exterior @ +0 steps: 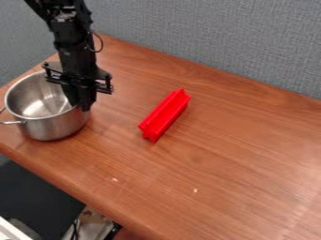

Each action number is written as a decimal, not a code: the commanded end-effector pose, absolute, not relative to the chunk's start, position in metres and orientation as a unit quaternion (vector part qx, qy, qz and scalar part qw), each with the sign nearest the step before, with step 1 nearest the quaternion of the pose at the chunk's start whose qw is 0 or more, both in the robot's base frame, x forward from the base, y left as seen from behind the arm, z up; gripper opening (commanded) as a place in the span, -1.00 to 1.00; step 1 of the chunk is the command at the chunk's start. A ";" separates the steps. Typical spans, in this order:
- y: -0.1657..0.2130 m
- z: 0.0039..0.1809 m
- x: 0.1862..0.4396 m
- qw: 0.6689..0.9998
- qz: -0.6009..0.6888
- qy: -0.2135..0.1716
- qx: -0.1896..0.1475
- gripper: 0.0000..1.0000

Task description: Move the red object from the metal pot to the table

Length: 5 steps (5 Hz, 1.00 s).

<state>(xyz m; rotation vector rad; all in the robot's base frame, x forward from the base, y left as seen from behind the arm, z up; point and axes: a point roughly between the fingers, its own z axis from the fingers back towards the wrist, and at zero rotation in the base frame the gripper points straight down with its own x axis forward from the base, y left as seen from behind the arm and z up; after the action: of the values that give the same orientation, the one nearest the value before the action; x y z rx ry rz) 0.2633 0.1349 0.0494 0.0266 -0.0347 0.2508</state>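
Observation:
The red object [163,114], a long bright red bar with a grooved side, lies flat on the table [213,178], to the right of the metal pot [38,117]. No red shows inside the pot. My gripper [83,103] points straight down over the pot's right rim. Its dark fingers stand fairly close together, but the view does not show whether they are shut or touch the rim. Nothing red is between them.
The wooden table's rounded front edge [75,192] runs diagonally below the pot. A grey wall [238,37] stands behind the table. The arm [69,37] rises from the gripper toward the top left.

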 end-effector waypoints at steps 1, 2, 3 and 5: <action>0.137 0.060 0.270 0.992 0.123 -0.034 0.016 1.00; 0.138 0.054 0.269 0.992 0.125 -0.030 0.017 -1.00; 0.138 0.053 0.269 0.992 0.125 -0.029 0.017 -1.00; 0.136 0.053 0.270 0.992 0.121 -0.026 0.011 1.00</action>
<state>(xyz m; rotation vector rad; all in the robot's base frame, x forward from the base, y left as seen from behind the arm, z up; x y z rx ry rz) 0.2618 0.1327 0.0422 0.0088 -0.0099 0.2418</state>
